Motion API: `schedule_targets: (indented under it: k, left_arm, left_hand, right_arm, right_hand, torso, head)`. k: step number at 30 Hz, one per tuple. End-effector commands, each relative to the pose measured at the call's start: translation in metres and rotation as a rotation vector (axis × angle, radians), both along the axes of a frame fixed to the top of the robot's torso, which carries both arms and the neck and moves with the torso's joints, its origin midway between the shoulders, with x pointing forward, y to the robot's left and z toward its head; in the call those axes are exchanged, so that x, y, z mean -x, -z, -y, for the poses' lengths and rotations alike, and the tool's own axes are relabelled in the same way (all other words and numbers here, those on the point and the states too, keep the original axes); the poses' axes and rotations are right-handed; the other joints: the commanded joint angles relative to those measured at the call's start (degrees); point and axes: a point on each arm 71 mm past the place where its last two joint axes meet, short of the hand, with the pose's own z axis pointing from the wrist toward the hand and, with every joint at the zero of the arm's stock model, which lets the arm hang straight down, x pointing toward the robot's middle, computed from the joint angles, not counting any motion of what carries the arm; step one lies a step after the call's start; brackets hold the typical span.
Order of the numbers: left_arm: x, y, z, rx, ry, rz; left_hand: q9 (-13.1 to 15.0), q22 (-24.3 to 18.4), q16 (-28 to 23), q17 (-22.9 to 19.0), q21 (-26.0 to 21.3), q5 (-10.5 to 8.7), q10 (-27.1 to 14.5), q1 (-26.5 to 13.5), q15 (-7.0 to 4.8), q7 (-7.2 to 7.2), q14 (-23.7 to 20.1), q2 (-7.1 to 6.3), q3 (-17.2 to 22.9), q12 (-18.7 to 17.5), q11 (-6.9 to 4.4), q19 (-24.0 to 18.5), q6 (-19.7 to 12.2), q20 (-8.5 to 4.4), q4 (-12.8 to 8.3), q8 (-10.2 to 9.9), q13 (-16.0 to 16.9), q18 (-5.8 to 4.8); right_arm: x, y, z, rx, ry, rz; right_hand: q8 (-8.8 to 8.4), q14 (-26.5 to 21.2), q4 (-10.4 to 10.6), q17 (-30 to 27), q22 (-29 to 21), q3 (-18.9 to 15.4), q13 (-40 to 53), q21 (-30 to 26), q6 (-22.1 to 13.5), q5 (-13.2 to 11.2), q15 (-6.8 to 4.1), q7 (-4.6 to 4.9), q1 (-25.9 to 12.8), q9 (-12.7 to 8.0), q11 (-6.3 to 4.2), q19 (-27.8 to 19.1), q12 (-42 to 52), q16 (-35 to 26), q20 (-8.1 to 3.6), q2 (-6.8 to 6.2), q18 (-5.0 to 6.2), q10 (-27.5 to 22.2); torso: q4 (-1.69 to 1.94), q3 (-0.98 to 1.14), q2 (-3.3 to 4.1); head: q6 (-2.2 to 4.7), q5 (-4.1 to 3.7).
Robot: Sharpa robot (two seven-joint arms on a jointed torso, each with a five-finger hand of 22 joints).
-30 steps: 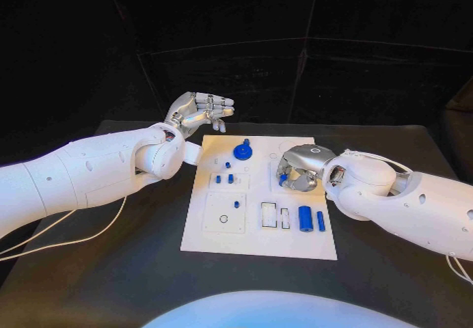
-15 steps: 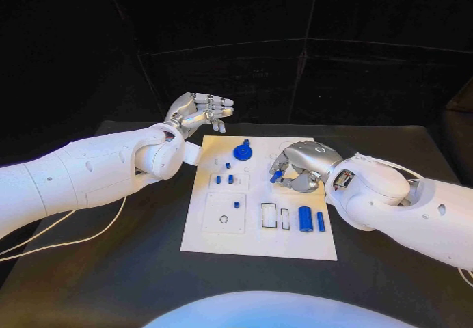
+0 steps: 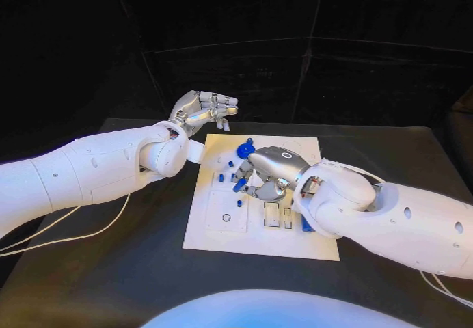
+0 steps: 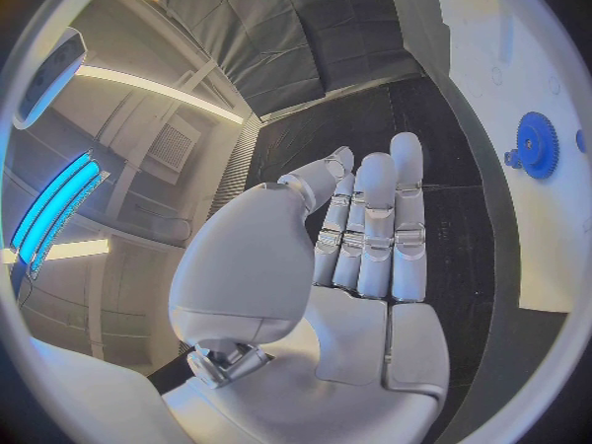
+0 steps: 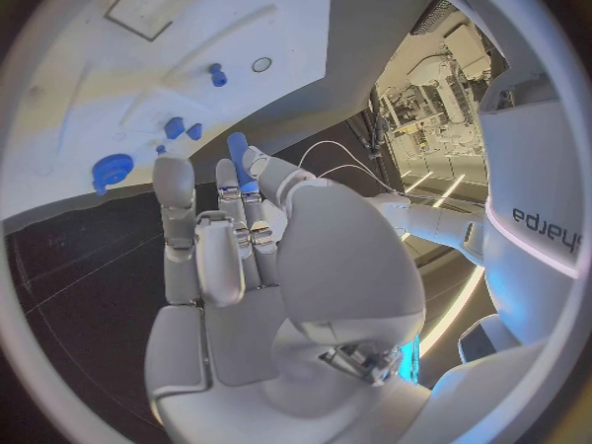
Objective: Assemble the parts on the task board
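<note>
Since a second ago, the right hand (image 3: 264, 174) is travelling leftward across the task board (image 3: 305, 152), from the right-hand side toward the middle column, carrying a small blue peg (image 3: 240, 184) in its fingertips. Seen from the head, that peg is sticking out below the fingers, its long axis slanting down toward the board, probably so one end can be fed into a socket. The left hand (image 3: 204, 109) is hovering off the board's far-left corner with fingers loosely curled on nothing, seemingly parked out of the way. A blue gear (image 3: 245, 149) is sitting near the board's far edge, and another blue cylinder (image 3: 307, 225) is lying partly hidden beside the right forearm.

From the left wrist, the left hand (image 4: 358, 257) is showing straight fingers side by side, holding nothing, while the gear (image 4: 537, 144) is resting on the white board (image 4: 543, 257) beyond.

From the right wrist, the right hand (image 5: 247, 257) is pinching the peg (image 5: 238, 158) at its fingertips, the peg's long axis running on past the fingers toward the board (image 5: 74, 89), where small blue parts (image 5: 174, 127) are standing.
</note>
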Motion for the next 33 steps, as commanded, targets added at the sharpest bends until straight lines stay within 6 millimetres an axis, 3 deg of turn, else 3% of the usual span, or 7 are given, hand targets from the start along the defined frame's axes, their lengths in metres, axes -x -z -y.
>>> schedule_targets:
  k: [1, 4, 8, 14, 33]
  left_arm:
    - [0.000, -0.002, 0.003, 0.009, 0.012, 0.005]
    - [0.000, -0.002, 0.003, 0.009, 0.013, 0.005]
    - [0.000, -0.003, 0.005, 0.011, 0.017, 0.005]
    - [-0.001, -0.003, 0.005, 0.010, 0.015, 0.006]
    - [-0.001, -0.003, 0.007, 0.012, 0.020, 0.005]
  left_hand:
    - [0.1, 0.1, -0.2, -0.1, -0.3, 0.27, -0.4, -0.2, -0.12, 0.13, -0.4, 0.23, -0.4, 0.3, -0.17, -0.5, -0.4, 0.05, 0.1, 0.2, -0.1, 0.74]
    - [0.1, 0.1, -0.2, -0.1, -0.3, 0.27, -0.4, -0.2, -0.12, 0.13, -0.4, 0.23, -0.4, 0.3, -0.17, -0.5, -0.4, 0.05, 0.1, 0.2, -0.1, 0.74]
    - [0.1, 0.1, -0.2, -0.1, -0.3, 0.27, -0.4, -0.2, -0.12, 0.13, -0.4, 0.23, -0.4, 0.3, -0.17, -0.5, -0.4, 0.05, 0.1, 0.2, -0.1, 0.74]
    - [0.1, 0.1, -0.2, -0.1, -0.3, 0.27, -0.4, -0.2, -0.12, 0.13, -0.4, 0.23, -0.4, 0.3, -0.17, -0.5, -0.4, 0.05, 0.1, 0.2, -0.1, 0.74]
    - [0.1, 0.1, -0.2, -0.1, -0.3, 0.27, -0.4, -0.2, -0.12, 0.13, -0.4, 0.23, -0.4, 0.3, -0.17, -0.5, -0.4, 0.05, 0.1, 0.2, -0.1, 0.74]
  right_arm:
    - [0.005, 0.007, -0.012, 0.002, -0.056, -0.026]
    - [0.008, 0.014, -0.023, 0.029, -0.082, -0.035]
    - [0.012, 0.025, -0.029, 0.068, -0.105, -0.046]
    - [0.012, 0.035, -0.034, 0.114, -0.119, -0.054]
    - [0.012, 0.049, -0.042, 0.156, -0.132, -0.072]
  right_hand:
    - [0.08, 2.3, 0.0, -0.1, -0.1, 0.4, -0.1, 0.2, 0.3, 0.1, -0.38, 0.23, -0.1, -0.1, 0.13, 0.1, -0.4, 0.2, 0.08, 0.12, -0.16, 0.2]
    - [0.06, 2.3, 0.0, -0.1, -0.3, 0.4, -0.1, 0.1, 0.3, 0.1, -0.38, 0.23, -0.1, -0.1, 0.13, 0.0, -0.4, 0.1, 0.09, 0.12, -0.13, 0.2]
    - [0.04, 2.2, 0.0, -0.2, -0.4, 0.5, -0.1, 0.1, 0.3, 0.1, -0.37, 0.24, -0.1, -0.1, 0.14, 0.0, -0.5, 0.1, 0.09, 0.13, -0.11, 0.2]
    - [-0.01, 2.2, -0.1, -0.2, -0.4, 0.6, -0.1, 0.1, 0.3, 0.3, -0.36, 0.26, 0.0, -0.1, 0.15, -0.1, -0.6, 0.1, 0.09, 0.07, -0.10, 0.2]
    - [-0.03, 2.2, 0.0, -0.4, -0.5, 0.6, 0.0, 0.0, 0.3, 0.3, -0.34, 0.30, -0.2, -0.1, 0.19, -0.2, -0.7, 0.0, 0.11, 0.07, -0.09, 0.3]
  torso:
    - [0.01, 0.06, 0.09]
    - [-0.04, 0.09, 0.06]
    - [0.14, -0.02, 0.04]
    - [-0.09, 0.10, 0.04]
    - [-0.02, 0.09, 0.01]
  head:
    - [-0.22, 0.68]
    - [-0.43, 1.30]
    - [-0.67, 1.54]
    - [-1.02, 2.21]
    - [-1.51, 2.53]
